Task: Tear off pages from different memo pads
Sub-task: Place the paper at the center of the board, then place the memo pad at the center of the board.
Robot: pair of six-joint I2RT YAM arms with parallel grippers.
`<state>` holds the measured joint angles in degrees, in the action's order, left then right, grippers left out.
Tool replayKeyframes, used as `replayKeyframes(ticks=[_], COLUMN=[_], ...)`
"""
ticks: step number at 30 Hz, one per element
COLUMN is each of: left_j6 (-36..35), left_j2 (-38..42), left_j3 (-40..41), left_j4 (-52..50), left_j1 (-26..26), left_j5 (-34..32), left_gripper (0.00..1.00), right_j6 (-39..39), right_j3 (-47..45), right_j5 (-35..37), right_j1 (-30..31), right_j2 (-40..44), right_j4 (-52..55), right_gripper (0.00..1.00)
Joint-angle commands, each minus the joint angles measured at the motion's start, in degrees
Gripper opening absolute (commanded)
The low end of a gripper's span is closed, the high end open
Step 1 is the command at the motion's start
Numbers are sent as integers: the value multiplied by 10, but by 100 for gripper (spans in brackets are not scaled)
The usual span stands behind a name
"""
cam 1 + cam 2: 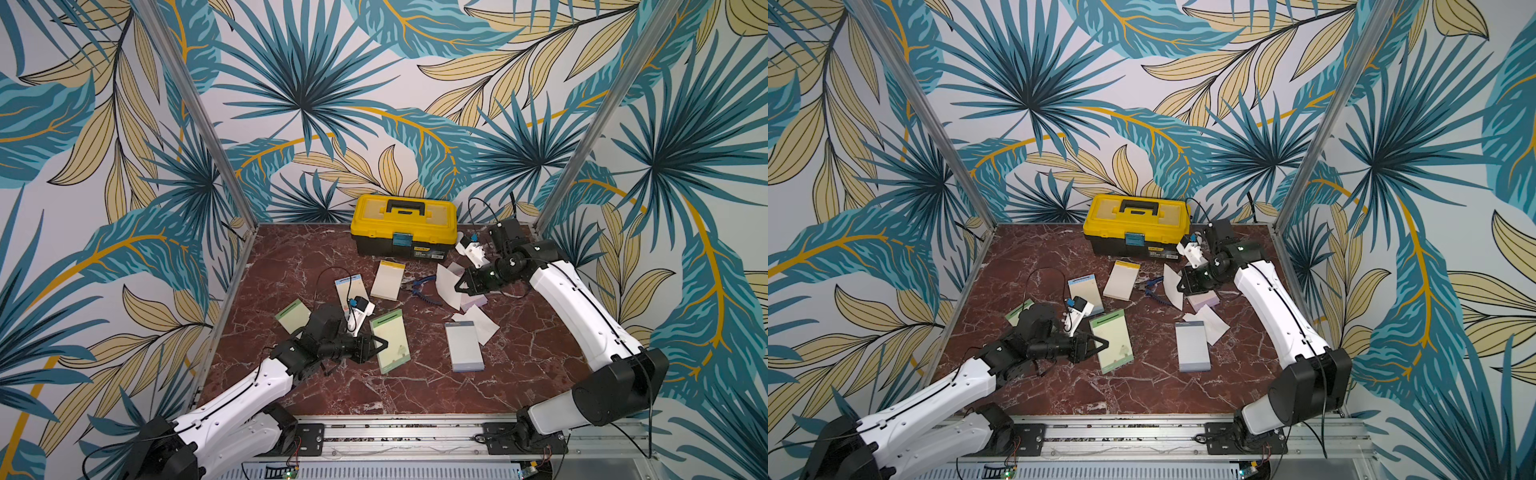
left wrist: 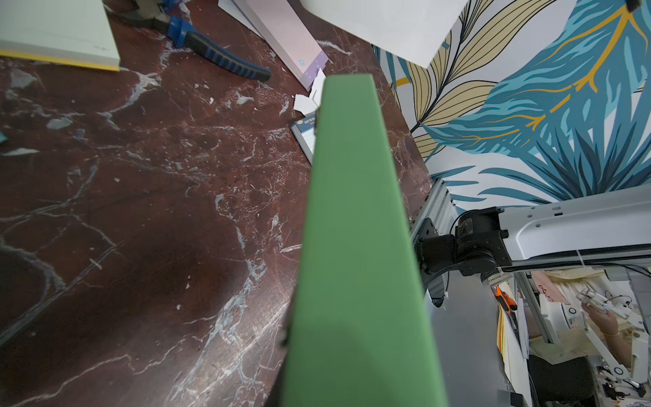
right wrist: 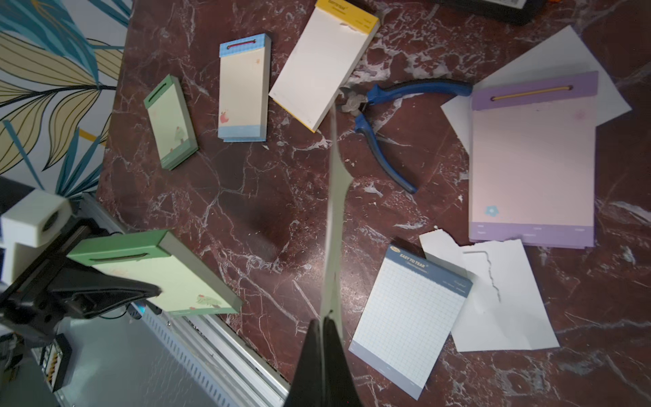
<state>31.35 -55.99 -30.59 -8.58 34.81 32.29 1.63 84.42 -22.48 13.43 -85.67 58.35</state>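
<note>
While my left gripper grips a green pad midway between the side edges of the bench, my right gripper pinches a white page toward the right edge.

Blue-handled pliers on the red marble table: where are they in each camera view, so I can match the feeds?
Top view: blue-handled pliers mid-table, just right of the cream memo pad with yellow header.
Top view: pliers in the same spot, beside that pad.
Left wrist: pliers just past the pad's corner.
Right wrist: pliers, head close to the pad's edge.
Shared landmark: that cream pad.
</note>
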Motion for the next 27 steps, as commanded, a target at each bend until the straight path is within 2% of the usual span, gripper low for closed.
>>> replayKeyframes(ticks=[1, 4, 11, 16, 21, 27], left_j6=[3, 17, 12, 16, 11, 13], left_j2=[-18, -65, -222, -302, -355, -406], left_j3=[-15, -31, -137, -191, -223, -248], left_j4=[46, 71, 51, 61, 58, 63], left_j1=[-3, -3, 15, 23, 22, 21], left_j5=[9, 1, 5, 9, 16, 26], left_gripper=[0, 0, 0, 0, 0, 0], right_j6=[59, 69, 89, 82, 71, 79], right_j3=[-26, -33, 15, 38, 52, 60], right_j5=[86, 194, 434, 548, 606, 593], right_j1=[-6, -7, -8, -11, -16, -24], right_j2=[26, 22, -50, -102, -165, -258], right_j4=[-63, -79, -35, -28, -21, -27], right_gripper=[0, 0, 0, 0, 0, 0])
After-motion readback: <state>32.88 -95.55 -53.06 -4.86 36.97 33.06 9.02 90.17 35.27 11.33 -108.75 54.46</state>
